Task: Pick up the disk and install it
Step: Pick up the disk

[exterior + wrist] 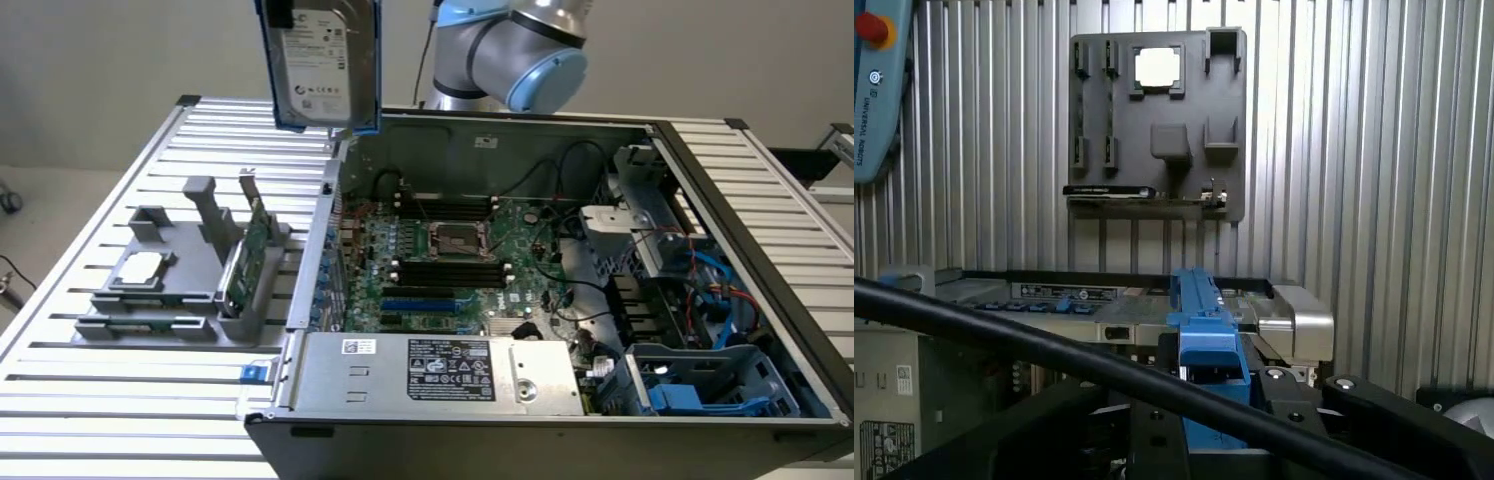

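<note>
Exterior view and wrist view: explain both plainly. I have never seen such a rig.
The machine is a robot arm; its grey-and-blue joint shows at the top of the exterior view, taken by a camera standing off the arm. The wrist view comes from a camera on the arm's wrist, looking past the gripper. On the slatted metal table stands an open computer. To the exterior view's left of it lies a grey holder with a square chip and a green card standing on edge. The gripper holds the disk, a silver drive in a blue frame, in the air above the case's edge.
</note>
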